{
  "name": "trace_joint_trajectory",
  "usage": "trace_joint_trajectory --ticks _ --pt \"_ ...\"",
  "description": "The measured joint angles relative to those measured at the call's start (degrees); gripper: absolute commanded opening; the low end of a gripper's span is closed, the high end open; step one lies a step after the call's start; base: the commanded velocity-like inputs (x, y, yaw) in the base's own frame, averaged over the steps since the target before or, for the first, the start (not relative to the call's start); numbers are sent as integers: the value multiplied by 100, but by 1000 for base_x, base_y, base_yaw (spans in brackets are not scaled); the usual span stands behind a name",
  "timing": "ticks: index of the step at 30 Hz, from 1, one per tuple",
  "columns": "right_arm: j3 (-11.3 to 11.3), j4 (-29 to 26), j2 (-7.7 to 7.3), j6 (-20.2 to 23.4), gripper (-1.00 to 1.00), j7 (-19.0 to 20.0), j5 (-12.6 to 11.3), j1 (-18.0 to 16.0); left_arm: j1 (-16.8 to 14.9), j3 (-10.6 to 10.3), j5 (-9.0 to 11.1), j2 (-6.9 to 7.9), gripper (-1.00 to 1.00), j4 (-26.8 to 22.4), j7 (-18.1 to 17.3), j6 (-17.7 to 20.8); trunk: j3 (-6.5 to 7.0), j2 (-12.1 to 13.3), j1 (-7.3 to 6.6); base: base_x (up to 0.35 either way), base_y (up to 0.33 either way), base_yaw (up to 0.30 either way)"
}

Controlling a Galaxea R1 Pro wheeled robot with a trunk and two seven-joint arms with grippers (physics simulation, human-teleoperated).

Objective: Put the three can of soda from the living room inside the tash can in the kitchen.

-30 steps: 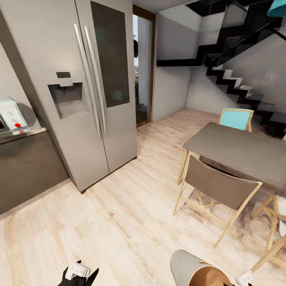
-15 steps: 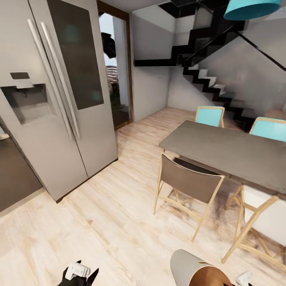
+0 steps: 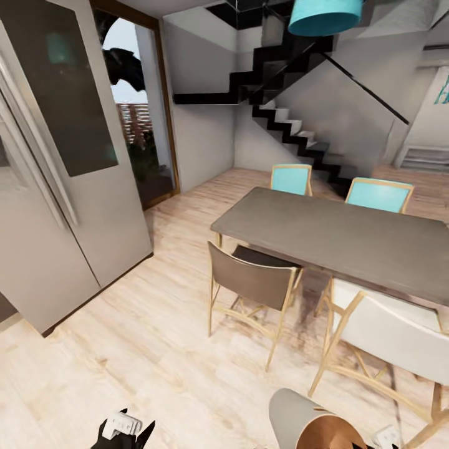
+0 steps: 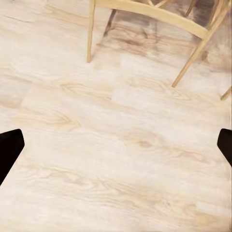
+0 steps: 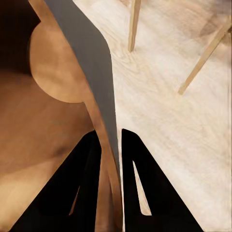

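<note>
We see the trash can (image 3: pixel 305 421) low in the head view, tilted, pale grey outside and orange-brown inside, its rim wall caught between the two black fingers (image 5: pixel 87 193) of our right gripper (image 5: pixel 110 145). In the right wrist view one finger sits inside the bin against the orange-brown lining and the other outside on the grey wall (image 5: pixel 92 63), so the right gripper is pinched on the trash can's rim. Just beyond that gripper lies pale wood floor (image 5: pixel 169 121) with two slanted wooden chair legs (image 5: pixel 203 55).

Our left gripper (image 4: pixel 116 145) is spread wide, its black fingertips (image 4: pixel 8 150) at opposite edges of the left wrist view with bare floor between them and chair legs further ahead. In the head view the left gripper (image 3: pixel 125 430) hangs well apart from the bin.

Ahead of both grippers stands a grey dining desk (image 3: pixel 337 234) ringed by a brown chair (image 3: pixel 249 284), a white chair (image 3: pixel 393 333) and two turquoise chairs (image 3: pixel 291 179). To the left-gripper side rises the steel fridge (image 3: pixel 56 156), then a glazed doorway (image 3: pixel 137 125); a black staircase (image 3: pixel 293 125) and a turquoise lamp (image 3: pixel 324 15) lie beyond.
</note>
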Motion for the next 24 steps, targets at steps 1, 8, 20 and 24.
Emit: trace_joint_trajectory --ticks 1,8,20,24 --pt "-5 0 0 1 -100 0 -1 0 0 0 0 0 100 0 0 0 0 0 0 0 -290 -247" --pt "-15 -1 0 1 -100 -5 -1 0 1 0 0 0 100 1 -2 0 0 0 0 0 -290 -247" --pt "-15 -1 0 9 -100 -31 -2 0 0 -3 0 0 100 1 0 -2 0 0 0 0 -290 -247" --pt "-18 1 0 14 -100 -35 2 0 1 -3 0 0 100 0 0 0 0 0 0 0 -290 -190"
